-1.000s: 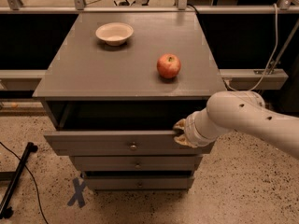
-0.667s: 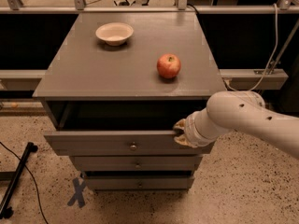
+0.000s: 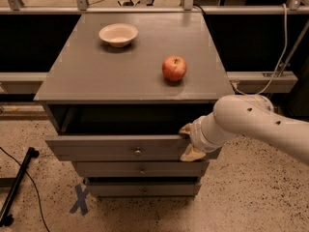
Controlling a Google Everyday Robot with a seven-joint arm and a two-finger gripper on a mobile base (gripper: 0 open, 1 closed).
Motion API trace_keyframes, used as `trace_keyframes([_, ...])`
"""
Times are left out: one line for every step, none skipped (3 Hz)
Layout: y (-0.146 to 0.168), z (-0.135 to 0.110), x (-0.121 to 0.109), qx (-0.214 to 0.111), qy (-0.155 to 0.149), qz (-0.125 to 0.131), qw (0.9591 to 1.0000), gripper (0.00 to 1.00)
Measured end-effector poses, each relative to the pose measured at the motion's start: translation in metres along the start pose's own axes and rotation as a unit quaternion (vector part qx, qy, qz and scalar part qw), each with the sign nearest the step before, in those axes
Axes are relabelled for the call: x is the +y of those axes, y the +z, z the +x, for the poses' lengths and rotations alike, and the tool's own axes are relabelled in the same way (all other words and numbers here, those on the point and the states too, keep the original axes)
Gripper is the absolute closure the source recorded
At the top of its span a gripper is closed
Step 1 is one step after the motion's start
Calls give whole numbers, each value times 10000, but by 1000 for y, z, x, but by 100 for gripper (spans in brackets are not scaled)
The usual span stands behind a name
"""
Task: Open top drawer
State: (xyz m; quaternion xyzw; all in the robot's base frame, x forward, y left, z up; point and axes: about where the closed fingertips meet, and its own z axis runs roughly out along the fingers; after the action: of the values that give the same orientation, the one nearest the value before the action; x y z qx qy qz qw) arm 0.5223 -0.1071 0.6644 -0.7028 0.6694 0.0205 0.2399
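On the floor at left, a black stand (image 3: 19, 182) and a taped X (image 3: 79, 199) lie beside the cabinet (image 3: 72, 76) but off the pull path, so there is free room ahead. The top drawer (image 3: 106, 148) stands partly out under the cabinet top, with its knob (image 3: 138, 152) untouched at mid-front; the bowl (image 3: 118, 34) and apple (image 3: 174, 68) sit well back from the opening. The gripper (image 3: 188, 141) is letting go of the front's right end, which it held with one finger over the top edge and one beneath, probably because that edge gives a firmer pull than the small knob.
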Motion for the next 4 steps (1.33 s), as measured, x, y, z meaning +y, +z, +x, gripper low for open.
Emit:
trace_keyframes([-20,-3,14,-226,-53,-46,9997,0])
trace_keyframes([-55,-8,35,-573,-158,-99,9982,0])
trace_keyframes([-71,-13,43,-707,-250,-146,9971,0])
trace_keyframes([-66,-14,37,-712,-268,-225,9968,1])
